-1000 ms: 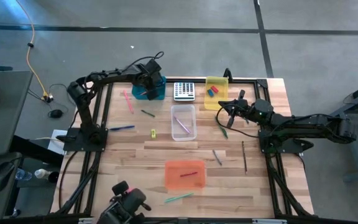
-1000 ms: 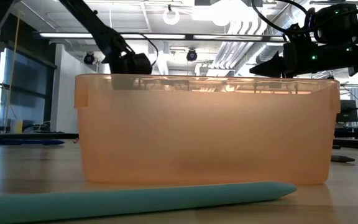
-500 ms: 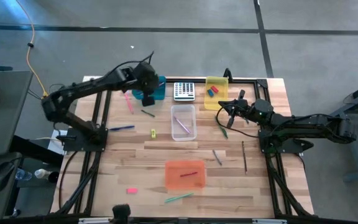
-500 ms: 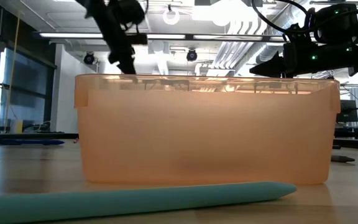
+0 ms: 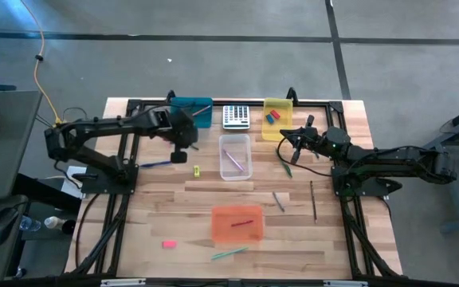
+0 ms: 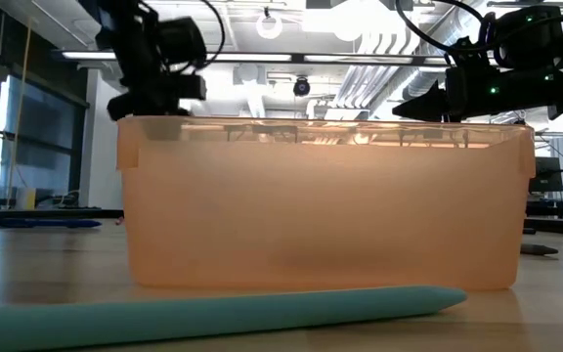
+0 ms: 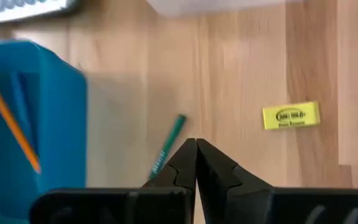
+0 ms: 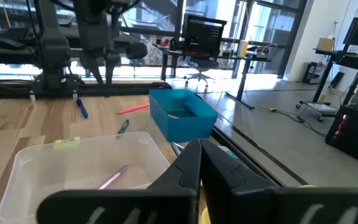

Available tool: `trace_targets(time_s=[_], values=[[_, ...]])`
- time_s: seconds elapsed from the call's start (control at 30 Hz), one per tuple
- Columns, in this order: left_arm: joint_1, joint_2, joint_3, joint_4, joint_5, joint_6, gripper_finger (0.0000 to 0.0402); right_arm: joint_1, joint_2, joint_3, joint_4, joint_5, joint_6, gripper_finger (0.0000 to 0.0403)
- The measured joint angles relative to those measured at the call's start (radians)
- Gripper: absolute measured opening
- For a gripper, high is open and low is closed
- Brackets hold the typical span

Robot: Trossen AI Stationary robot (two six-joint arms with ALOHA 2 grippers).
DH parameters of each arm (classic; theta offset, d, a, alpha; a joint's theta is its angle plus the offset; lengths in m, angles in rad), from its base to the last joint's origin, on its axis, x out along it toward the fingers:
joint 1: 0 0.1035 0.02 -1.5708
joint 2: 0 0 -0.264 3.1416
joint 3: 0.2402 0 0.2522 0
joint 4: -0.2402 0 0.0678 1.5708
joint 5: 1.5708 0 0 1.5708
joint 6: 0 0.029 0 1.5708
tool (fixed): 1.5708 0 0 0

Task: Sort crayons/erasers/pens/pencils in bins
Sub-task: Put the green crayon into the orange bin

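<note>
Partly sorted, seen from above: the yellow bin point(image 5: 277, 118) holds erasers, the clear bin point(image 5: 235, 157) a pen, the orange bin point(image 5: 237, 224) a crayon, while a yellow eraser point(image 5: 197, 170), blue pen point(image 5: 157, 164), pink eraser point(image 5: 168, 244) and other sticks lie loose on the bench point(image 5: 174, 207). The left fingers point(image 5: 181, 155) hang near a green crayon; the right fingers point(image 5: 286, 150) hover beside the yellow bin. A calculator point(image 5: 236, 116) sits between the bins.

From bench height, the orange bin's wall hides nearly everything; a teal stick point(image 6: 213, 315) lies before it.

At the left wrist, the fingers are pressed together, empty, a green crayon point(image 7: 168, 141) just ahead, the teal bin point(image 7: 30, 118) alongside holding a pencil point(image 7: 11, 124).

At the right wrist, the fingers are pressed together, empty, the clear bin ahead.
</note>
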Motion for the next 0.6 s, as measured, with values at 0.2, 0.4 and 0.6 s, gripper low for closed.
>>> trace_targets(time_s=[0.2,0.4,0.6], values=[[0.001,0.099,-0.008,0.016,0.028,0.003,0.0018,0.000,0.000,0.000,0.000,0.000,0.003,0.0000],[-0.001,0.227,-0.008,0.054,0.023,0.044,0.0070,0.000,0.000,0.000,0.001,0.000,0.003,0.0000],[0.016,0.287,-0.008,0.120,-0.009,0.059,0.0116,0.000,0.000,0.000,0.001,0.000,0.003,0.0000]])
